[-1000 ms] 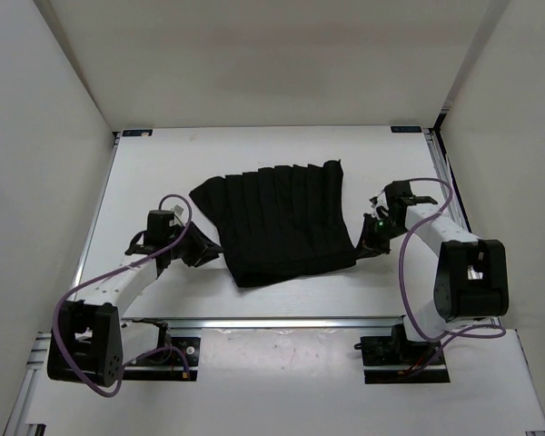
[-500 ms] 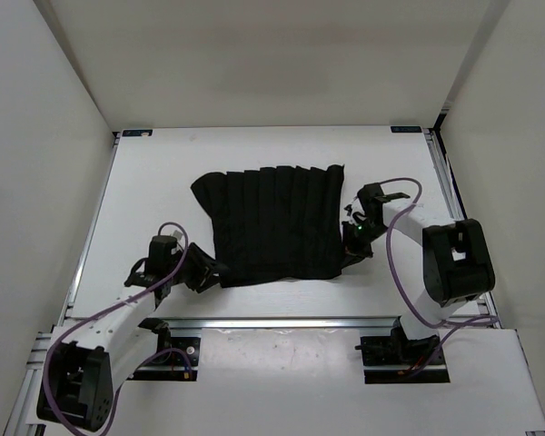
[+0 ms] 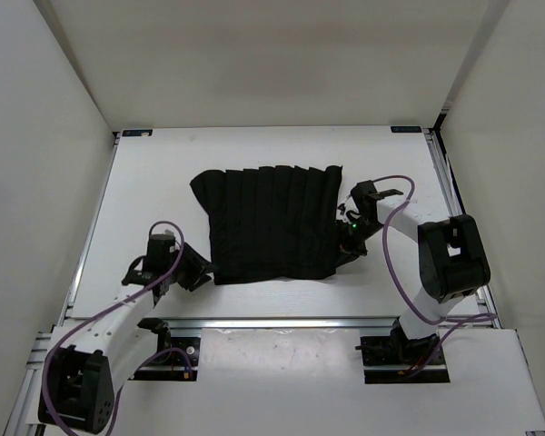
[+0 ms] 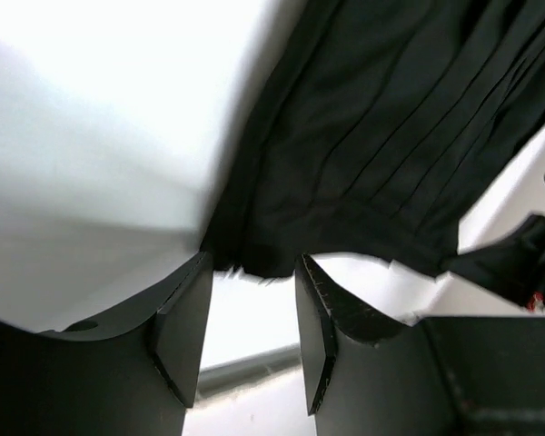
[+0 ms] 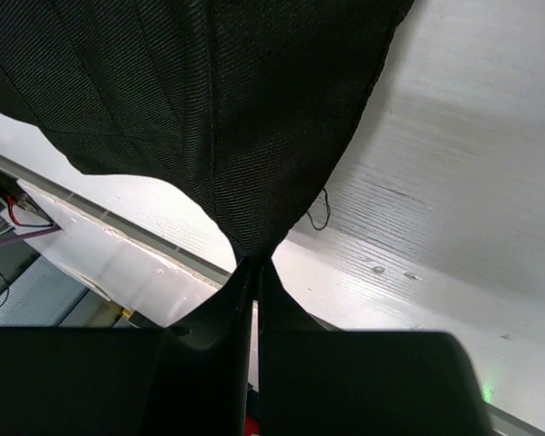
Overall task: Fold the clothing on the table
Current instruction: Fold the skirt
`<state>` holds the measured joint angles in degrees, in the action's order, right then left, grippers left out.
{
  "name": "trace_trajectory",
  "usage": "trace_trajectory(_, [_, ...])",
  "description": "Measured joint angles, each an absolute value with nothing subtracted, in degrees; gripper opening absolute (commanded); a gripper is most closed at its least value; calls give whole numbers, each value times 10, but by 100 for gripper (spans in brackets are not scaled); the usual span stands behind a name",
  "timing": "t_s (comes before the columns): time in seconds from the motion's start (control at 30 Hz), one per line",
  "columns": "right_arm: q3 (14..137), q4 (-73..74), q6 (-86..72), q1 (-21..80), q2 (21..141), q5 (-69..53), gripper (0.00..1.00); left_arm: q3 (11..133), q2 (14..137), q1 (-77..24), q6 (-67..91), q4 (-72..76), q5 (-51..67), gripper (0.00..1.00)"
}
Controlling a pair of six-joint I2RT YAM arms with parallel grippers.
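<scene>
Pinching clothing (image 5: 209,109) edge, right gripper (image 5: 254,263) tips partly hidden, left gripper (image 4: 252,265) spread near hem

Black clothing (image 3: 271,222): matt woven cloth, twill texture. White table (image 3: 154,191): smooth, faintly grained. Front rail (image 3: 282,322): metal.

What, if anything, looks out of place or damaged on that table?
Little stands out. The clothing lies mostly flat on the table, but a loose thread trails from its edge near where the right fingers pinch it into a tight bunch. The left fingers stand open at the near hem, holding nothing.
</scene>
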<state>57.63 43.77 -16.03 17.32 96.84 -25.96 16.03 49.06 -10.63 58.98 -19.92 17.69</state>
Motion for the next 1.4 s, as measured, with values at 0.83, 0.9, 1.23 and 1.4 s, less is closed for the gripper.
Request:
trace_trajectory(0.83, [572,440,-156,141,968,-271,38,195,648,-182,554,-107,121,0])
trace_trajectory(0.9, [571,441,-158,131,968,-268,46,200,651,-181,549,-110,121,0])
trace_trajectory(1.23, [527,420,-164,105,943,-245,50,209,651,-180,534,-129,121,0])
trace_trajectory(1.4, [479,370,-180,121,944,-248,39,208,650,-180,531,-131,121,0])
